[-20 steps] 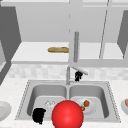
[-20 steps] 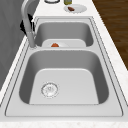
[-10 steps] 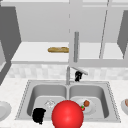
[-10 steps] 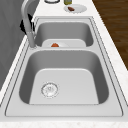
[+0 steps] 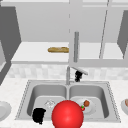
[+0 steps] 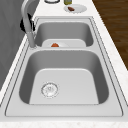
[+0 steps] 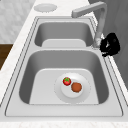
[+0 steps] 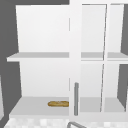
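Observation:
My left hand [image 5: 38, 115] floats nearer the front camera, away from the left basin, beside a big red ball [image 5: 67, 115] that covers the sink's front rim. My right hand [image 5: 78, 75] hangs behind the faucet [image 5: 68, 75], just right of its base; in the right side view my right hand [image 7: 110, 45] is level with the faucet's foot [image 7: 97, 43], and in the left side view it [image 6: 24, 24] is dark behind the faucet pipe [image 6: 29, 30]. A white plate [image 7: 61, 93] with a strawberry [image 7: 66, 81] and a brown piece [image 7: 76, 87] lies in the right basin.
A baguette [image 5: 58, 49] lies on the open cabinet's lower shelf [image 8: 35, 106] above the sink. An empty plate [image 5: 3, 110] sits on the left counter, and a plate with food [image 6: 75, 8] on the right counter. The left basin's drain [image 6: 49, 89] is uncovered.

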Controlling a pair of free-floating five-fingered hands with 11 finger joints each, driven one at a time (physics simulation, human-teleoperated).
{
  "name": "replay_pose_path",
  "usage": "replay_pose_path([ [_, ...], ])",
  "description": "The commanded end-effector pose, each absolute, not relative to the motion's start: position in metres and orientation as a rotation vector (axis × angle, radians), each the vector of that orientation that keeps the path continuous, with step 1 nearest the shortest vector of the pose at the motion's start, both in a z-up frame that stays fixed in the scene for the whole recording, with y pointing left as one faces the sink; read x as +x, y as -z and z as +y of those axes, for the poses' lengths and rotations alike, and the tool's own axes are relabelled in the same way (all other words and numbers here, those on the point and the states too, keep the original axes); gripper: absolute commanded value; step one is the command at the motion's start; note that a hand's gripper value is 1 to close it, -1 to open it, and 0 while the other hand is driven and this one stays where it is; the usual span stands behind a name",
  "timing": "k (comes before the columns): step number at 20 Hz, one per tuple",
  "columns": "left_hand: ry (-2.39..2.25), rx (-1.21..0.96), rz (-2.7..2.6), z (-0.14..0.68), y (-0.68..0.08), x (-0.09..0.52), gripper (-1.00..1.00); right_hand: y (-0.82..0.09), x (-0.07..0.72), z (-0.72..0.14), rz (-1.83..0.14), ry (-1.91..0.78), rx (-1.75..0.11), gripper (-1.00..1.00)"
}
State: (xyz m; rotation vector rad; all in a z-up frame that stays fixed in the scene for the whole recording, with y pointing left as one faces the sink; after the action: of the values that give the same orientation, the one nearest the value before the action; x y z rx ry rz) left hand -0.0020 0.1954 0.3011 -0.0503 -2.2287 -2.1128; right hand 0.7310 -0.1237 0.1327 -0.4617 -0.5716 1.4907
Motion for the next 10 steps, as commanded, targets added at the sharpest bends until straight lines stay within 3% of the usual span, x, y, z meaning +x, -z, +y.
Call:
replay_pose_path([
  [1, 2.113, -0.05, -2.229, 0.1954, -0.3011, -0.002, 0.0, -0.1326, 0.7425, -0.1077, -0.542, -1.427, -0.486, 1.0],
  [10, 2.113, -0.05, -2.229, 0.1954, -0.3011, -0.002, 0.0, -0.1341, 0.7444, -0.1015, -0.445, -1.436, -0.519, 1.0],
])
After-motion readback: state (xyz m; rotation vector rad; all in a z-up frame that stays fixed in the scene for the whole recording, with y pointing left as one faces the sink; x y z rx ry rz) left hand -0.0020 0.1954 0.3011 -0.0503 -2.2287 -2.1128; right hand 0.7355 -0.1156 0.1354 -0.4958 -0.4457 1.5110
